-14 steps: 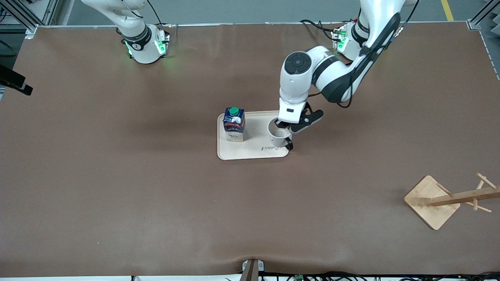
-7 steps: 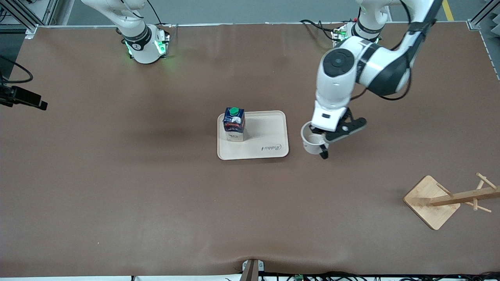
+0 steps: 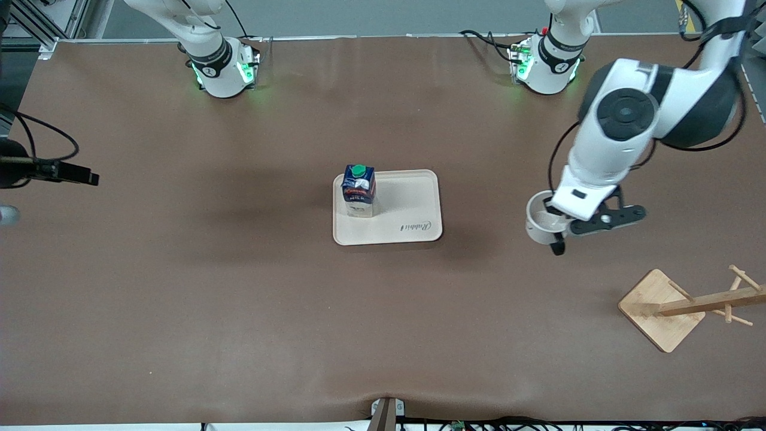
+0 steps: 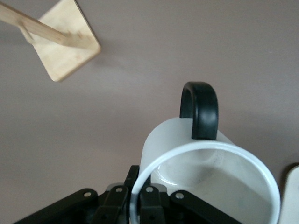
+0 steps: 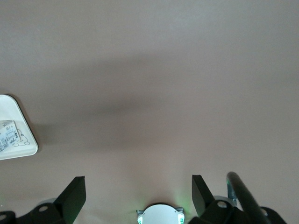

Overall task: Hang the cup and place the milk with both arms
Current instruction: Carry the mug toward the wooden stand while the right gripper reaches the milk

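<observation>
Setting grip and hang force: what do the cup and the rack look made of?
Cup: glossy white glazed ceramic by its sheen, possibly hard plastic; black handle. Rack: pale unpainted wood, perhaps bamboo, with visible grain on base and pegs.
</observation>
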